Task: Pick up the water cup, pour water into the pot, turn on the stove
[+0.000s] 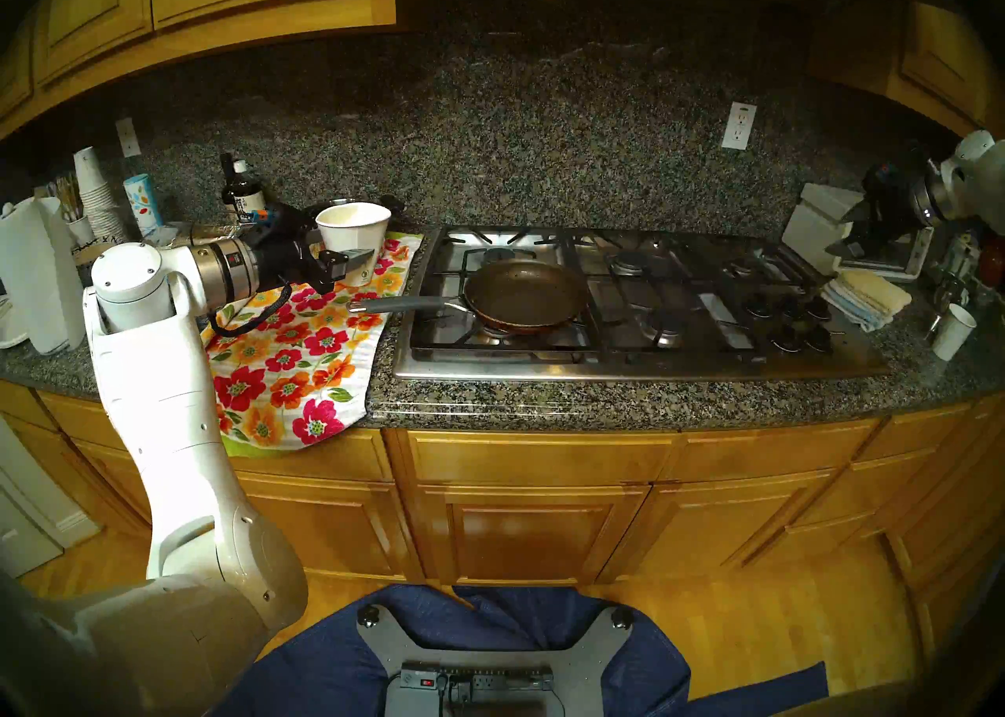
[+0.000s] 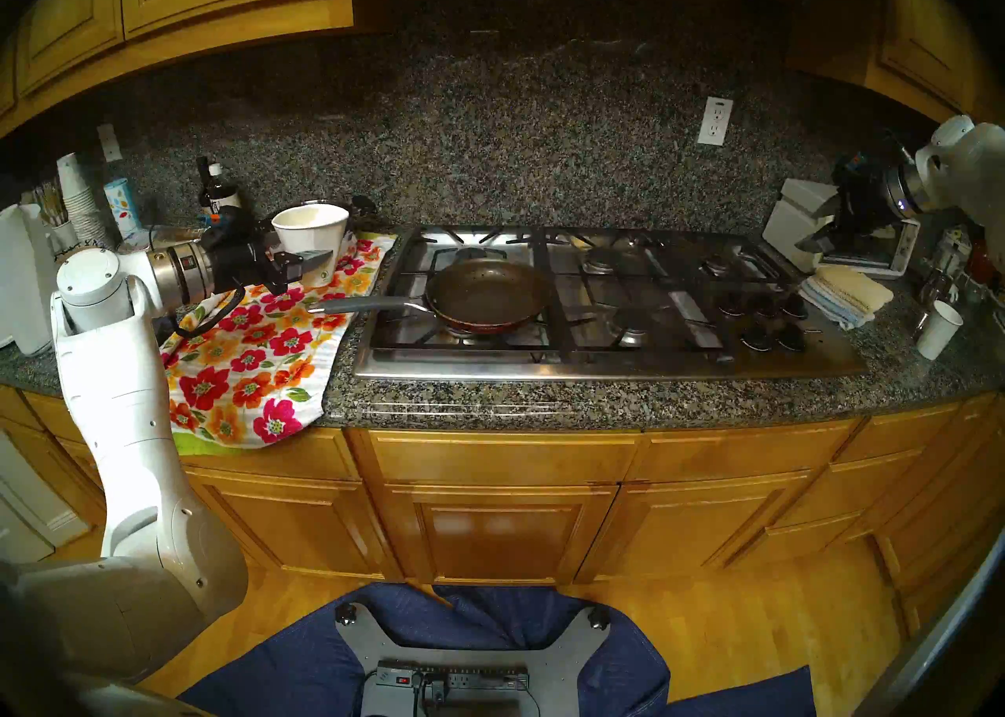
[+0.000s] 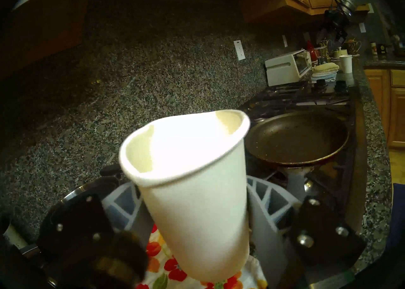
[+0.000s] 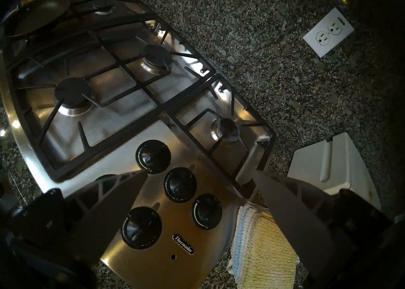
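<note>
While the head views show the water cup [image 1: 353, 237] upright at left of centre, rim up, above the floral cloth [image 1: 304, 351], only the left wrist view shows its rim squeezed oval between the left fingers [image 3: 269, 207], which grip its lower wall on either side. Right of the cup, the pan [image 1: 526, 294] sits on the stove [image 1: 641, 362], handle pointing left. Only the right wrist view shows the right fingers [image 4: 282, 196] spread apart, empty, above the knobs [image 4: 180, 185].
</note>
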You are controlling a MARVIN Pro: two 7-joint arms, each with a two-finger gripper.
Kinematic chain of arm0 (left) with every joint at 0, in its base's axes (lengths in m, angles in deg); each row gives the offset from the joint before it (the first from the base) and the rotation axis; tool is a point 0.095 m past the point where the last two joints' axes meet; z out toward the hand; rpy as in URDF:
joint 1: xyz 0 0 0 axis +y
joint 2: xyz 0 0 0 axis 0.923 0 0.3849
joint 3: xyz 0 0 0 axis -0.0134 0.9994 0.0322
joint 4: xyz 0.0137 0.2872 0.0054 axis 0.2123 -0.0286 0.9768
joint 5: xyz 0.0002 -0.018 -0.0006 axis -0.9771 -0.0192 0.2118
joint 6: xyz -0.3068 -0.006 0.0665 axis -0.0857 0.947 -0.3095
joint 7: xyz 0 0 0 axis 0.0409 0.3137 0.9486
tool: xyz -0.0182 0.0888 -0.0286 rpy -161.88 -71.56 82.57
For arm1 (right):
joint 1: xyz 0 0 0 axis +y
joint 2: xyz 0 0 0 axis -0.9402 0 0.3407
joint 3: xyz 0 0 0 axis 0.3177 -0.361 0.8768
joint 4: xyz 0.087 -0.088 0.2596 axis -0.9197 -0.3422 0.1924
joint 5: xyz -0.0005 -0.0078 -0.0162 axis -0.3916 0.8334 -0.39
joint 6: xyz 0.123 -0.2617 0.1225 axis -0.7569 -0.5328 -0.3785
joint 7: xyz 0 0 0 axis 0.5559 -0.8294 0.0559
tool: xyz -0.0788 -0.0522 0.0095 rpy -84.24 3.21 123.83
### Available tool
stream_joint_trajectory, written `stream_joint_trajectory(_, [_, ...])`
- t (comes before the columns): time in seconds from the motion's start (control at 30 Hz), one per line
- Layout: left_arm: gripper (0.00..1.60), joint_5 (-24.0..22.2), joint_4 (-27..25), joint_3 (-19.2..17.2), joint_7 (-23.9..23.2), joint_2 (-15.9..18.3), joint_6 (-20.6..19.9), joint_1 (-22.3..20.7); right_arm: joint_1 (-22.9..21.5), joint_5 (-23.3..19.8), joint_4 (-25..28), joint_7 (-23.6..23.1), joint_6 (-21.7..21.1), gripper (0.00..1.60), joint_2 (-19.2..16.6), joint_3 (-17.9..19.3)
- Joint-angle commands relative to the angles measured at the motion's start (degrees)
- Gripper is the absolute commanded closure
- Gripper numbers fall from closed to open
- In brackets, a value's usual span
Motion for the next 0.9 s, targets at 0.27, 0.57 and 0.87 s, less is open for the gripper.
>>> stream_joint_trajectory(0.27, [0.72, 2.6, -2.4, 6.6, 1.1, -1.7, -2.1, -3.1, -1.8, -0.1, -1.4, 0.2, 0.1, 0.0, 0.1, -0.1])
stream_joint_trajectory(0.57, [0.72, 5.5, -0.7, 10.9, 2.3, -2.7, -1.7, -4.3, -1.8, -0.1, -1.4, 0.2, 0.1, 0.0, 0.1, -0.1])
stream_joint_trajectory(0.87, [0.63, 8.0, -0.6, 14.4, 2.0, -2.6, -1.4, -5.7, -1.8, -0.1, -1.4, 0.2, 0.1, 0.0, 0.1, -0.1])
